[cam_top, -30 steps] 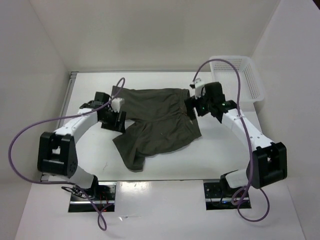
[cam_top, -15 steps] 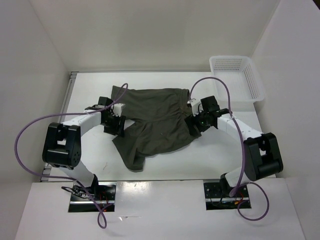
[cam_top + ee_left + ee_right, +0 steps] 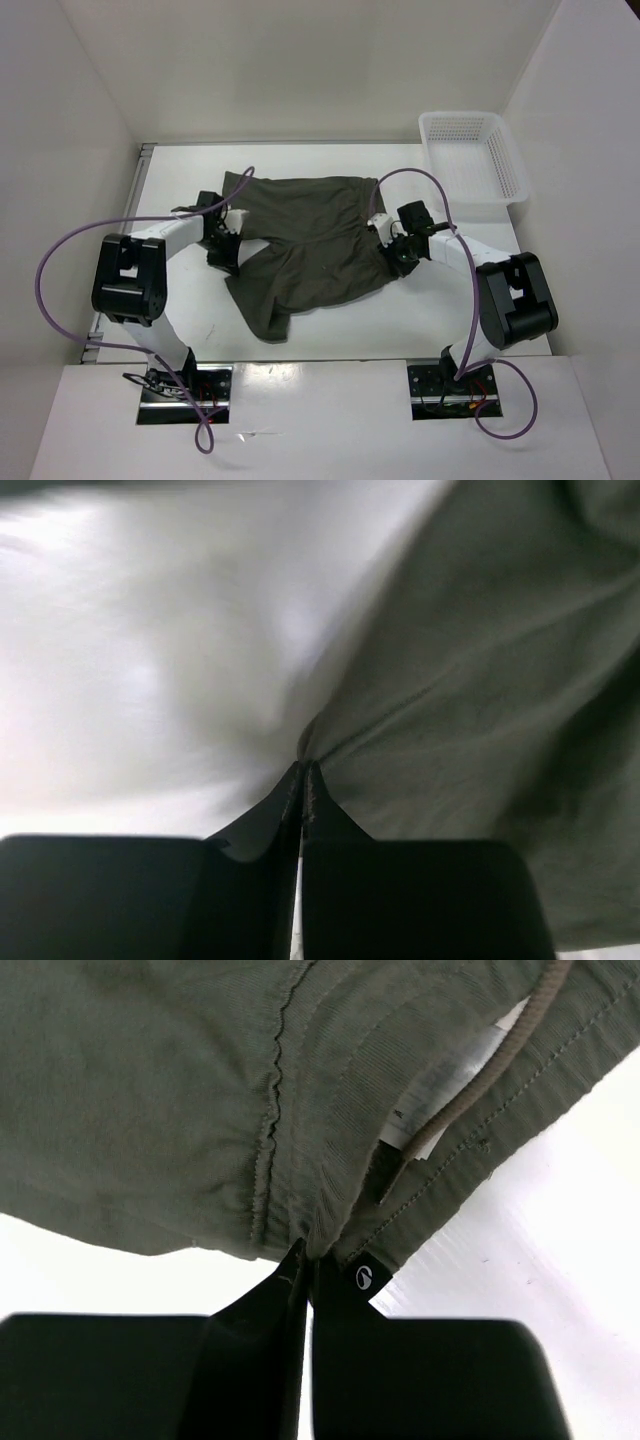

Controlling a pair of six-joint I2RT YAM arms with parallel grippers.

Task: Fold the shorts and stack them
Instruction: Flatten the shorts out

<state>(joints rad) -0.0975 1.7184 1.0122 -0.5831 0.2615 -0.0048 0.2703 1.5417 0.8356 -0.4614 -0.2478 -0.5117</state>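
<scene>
The dark olive-green shorts [image 3: 310, 245] lie spread and wrinkled in the middle of the white table, one leg reaching toward the near edge. My left gripper [image 3: 228, 250] is low at their left edge, and in the left wrist view it [image 3: 304, 770] is shut on a pinch of the cloth [image 3: 470, 680]. My right gripper [image 3: 392, 252] is at their right edge. In the right wrist view it [image 3: 308, 1252] is shut on the waistband [image 3: 300, 1120], beside the thin drawstring [image 3: 470, 1095] and a white tag [image 3: 440, 1080].
A white plastic mesh basket [image 3: 472, 158] stands at the back right corner of the table [image 3: 440, 310]. White walls enclose the table on the left, back and right. Purple cables loop from both arms.
Both arms have dropped lower toward the table at the shorts' left and right edges. Both grippers have gone from open to shut on the cloth.
</scene>
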